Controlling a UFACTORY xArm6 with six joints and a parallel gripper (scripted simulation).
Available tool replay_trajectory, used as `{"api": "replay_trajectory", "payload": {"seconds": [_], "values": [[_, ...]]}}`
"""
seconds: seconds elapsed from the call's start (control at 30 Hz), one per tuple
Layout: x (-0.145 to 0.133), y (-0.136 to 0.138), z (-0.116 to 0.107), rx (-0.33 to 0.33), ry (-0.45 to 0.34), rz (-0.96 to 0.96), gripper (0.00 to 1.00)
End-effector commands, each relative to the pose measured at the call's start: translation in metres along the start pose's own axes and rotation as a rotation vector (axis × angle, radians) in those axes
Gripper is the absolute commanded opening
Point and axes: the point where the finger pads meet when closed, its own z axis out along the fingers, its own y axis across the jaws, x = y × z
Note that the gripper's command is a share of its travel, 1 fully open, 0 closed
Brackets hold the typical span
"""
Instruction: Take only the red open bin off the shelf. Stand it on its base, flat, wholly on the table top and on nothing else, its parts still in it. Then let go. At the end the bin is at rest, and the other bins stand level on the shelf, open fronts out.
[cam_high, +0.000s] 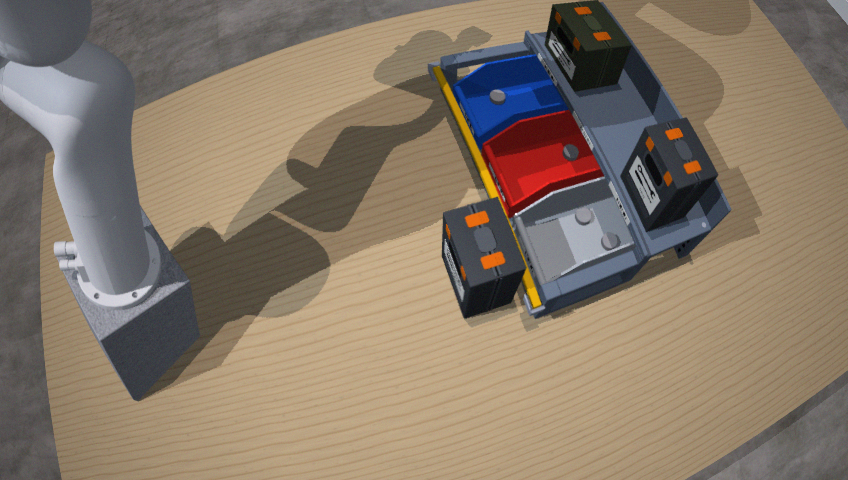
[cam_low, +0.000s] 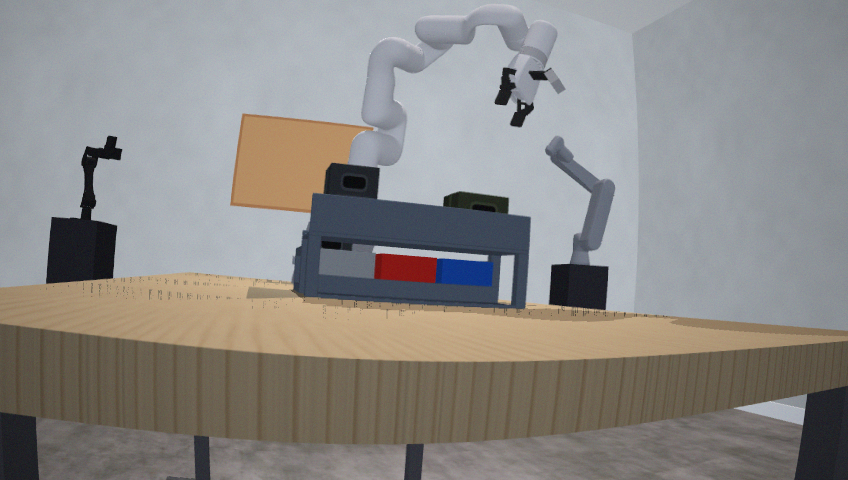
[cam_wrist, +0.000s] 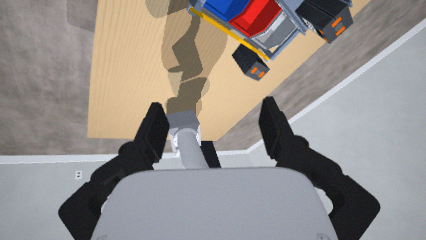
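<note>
Hanging high above the wooden table (cam_low: 416, 350), black two-fingered gripper (cam_low: 514, 102) spread wide and empty, red open plastic bin (cam_high: 538, 157) seated in grey metal shelf (cam_high: 660, 107).

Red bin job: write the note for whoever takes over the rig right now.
Hand: open, holding nothing, high in the air above the shelf.
Red bin: on the shelf's lower level, between the blue bin and the grey bin, one round part inside.
Dark case stands on the table just in front of the grey bin.
Done: nothing on the bin yet.
Left: reach in, grip the red bin, draw it out, stand it flat on the table, release.
</note>
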Motion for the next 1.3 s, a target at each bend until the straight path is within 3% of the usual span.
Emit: {"api": "replay_trajectory", "payload": {"seconds": [0.0,0.1,0.5,0.67,1.07,1.27], "values": [[-0.004,0.021,0.005,-0.014,-0.023,0.074,1.00],[-0.009,0.052,0.016,-0.036,-0.065,0.184,1.00],[-0.009,0.052,0.016,-0.036,-0.065,0.184,1.00],[-0.025,0.102,0.032,-0.071,-0.133,0.366,1.00],[-0.025,0.102,0.032,-0.071,-0.133,0.366,1.00],[-0.040,0.150,0.047,-0.072,-0.133,0.366,1.00]]}}
